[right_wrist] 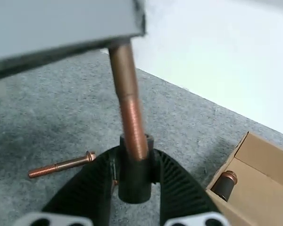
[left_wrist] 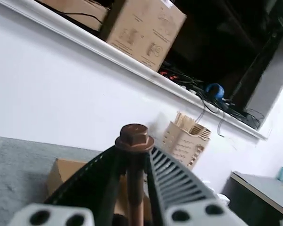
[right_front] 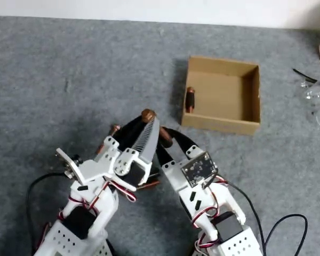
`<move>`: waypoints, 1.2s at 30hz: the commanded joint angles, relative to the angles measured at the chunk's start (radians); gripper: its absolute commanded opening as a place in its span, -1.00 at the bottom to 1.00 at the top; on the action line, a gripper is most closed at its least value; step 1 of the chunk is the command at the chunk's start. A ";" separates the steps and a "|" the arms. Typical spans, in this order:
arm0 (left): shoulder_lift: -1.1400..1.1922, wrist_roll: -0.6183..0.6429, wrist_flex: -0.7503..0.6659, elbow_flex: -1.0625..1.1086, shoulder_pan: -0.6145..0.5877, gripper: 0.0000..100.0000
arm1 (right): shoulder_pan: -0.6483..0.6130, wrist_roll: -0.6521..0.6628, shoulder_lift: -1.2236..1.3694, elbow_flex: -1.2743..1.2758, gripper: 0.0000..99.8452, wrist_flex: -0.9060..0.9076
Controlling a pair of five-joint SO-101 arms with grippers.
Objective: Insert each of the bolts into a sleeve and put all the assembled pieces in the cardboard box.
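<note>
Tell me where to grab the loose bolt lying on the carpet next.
Grip the bolt on its smooth shank near the head, coming straight down with jaws across it. It lies flat on the carpet, and that grip probably leaves the threaded end free to insert.

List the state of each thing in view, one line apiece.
left pincer: shut on held bolt.
held bolt: clamped below its head, shank tip at the sleeve's mouth.
right pincer: shut on sleeve.
sleeve: clamped, open end meeting the bolt.
loose bolt: lying flat on the carpet, unsleeved.
assembled piece: lying inside the box.
cardboard box: open-topped.
</note>
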 commanded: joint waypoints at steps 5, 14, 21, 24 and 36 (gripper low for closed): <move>-0.021 0.002 -0.091 -0.019 -0.081 -0.99 | -0.008 0.012 -0.019 0.134 -0.99 0.002; -0.019 0.003 -0.092 0.028 -0.065 -0.99 | 0.013 0.012 -0.019 0.134 -0.99 0.001; -0.013 0.002 -0.054 0.028 -0.027 -0.99 | 0.013 0.012 -0.019 0.134 -0.99 0.001; -0.013 0.002 -0.021 0.028 -0.027 -0.99 | 0.013 0.012 -0.019 0.134 -0.99 0.001; -0.013 0.000 -0.006 0.028 -0.035 -0.99 | 0.013 0.014 -0.019 0.134 -0.99 0.001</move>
